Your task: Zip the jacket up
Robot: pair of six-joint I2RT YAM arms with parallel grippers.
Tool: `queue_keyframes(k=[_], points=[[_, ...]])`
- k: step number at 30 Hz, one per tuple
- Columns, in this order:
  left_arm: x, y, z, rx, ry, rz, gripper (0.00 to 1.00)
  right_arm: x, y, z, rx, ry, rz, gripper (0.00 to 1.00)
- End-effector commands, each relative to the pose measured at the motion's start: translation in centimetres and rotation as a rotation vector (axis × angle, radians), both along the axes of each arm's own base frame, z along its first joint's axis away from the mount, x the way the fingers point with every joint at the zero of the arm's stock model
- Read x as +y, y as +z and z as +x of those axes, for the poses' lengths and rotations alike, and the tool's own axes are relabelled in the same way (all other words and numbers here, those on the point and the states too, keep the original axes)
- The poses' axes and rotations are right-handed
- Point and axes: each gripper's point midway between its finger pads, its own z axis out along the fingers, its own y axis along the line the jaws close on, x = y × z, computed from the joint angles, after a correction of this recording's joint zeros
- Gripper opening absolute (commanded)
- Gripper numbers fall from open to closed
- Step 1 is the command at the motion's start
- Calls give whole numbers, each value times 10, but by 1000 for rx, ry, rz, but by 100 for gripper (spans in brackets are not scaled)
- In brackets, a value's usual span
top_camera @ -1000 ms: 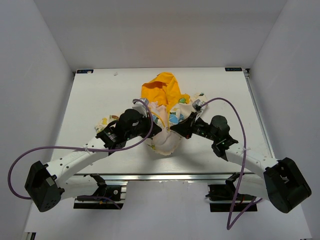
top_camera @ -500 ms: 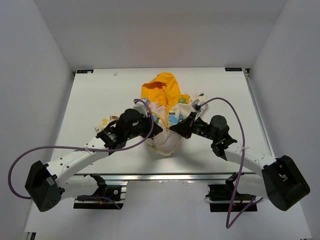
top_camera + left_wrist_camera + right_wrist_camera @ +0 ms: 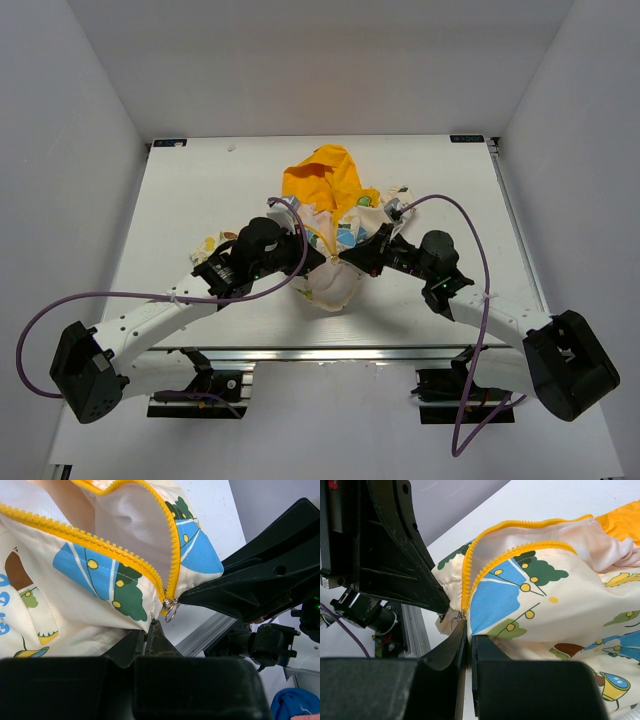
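The white table (image 3: 200, 180) held the jacket (image 3: 322, 190) at centre frame overhead, where the left gripper (image 3: 151, 632) pinched its hem from the left beside the free-hanging zipper pull (image 3: 172, 611) and the right gripper (image 3: 468, 640) pinched hem from the right, so one claw likely needed to keep the hem taut while the other took the pull.

The left white-and-black jointed arm (image 3: 170, 305) reaches from the near left corner of the table (image 3: 200, 180) diagonally toward its middle. The right white-and-black jointed arm (image 3: 500, 315) mirrors it from the near right corner. Both are raised with wrists turned inward, so the two black two-finger hands meet almost tip to tip. The left hand (image 3: 325, 263) has its fingers (image 3: 159, 640) pressed together on the hem of the cream cartoon-print jacket (image 3: 335, 285). The right hand (image 3: 347, 258) pinches the same hem just beside it, fingers (image 3: 485, 650) nearly touching.
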Motion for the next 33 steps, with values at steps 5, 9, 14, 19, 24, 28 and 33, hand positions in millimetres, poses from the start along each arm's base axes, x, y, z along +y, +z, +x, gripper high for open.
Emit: queue_keyframes(k=[5, 9, 14, 19, 24, 28, 33], points=[[-2, 10, -3, -26, -22, -22, 0, 1, 39, 4, -116, -11, 82, 0], [-1, 10, -3, -30, -20, -20, 0, 0, 39, 2, -119, -5, 80, 0], [-2, 12, -3, -33, -23, -26, 0, 0, 38, 2, -118, -5, 79, 0], [-7, 18, -8, -52, -68, -44, 0, 0, 38, 3, -119, -12, 78, 0], [-13, 16, -13, -46, -119, -56, 0, 2, 41, 3, -121, -2, 87, 0], [-16, 12, -18, -35, -149, -63, 0, 0, 40, 3, -124, -10, 88, 0], [-14, 13, -21, -43, -157, -71, 0, -2, 38, 1, -127, -11, 89, 0]])
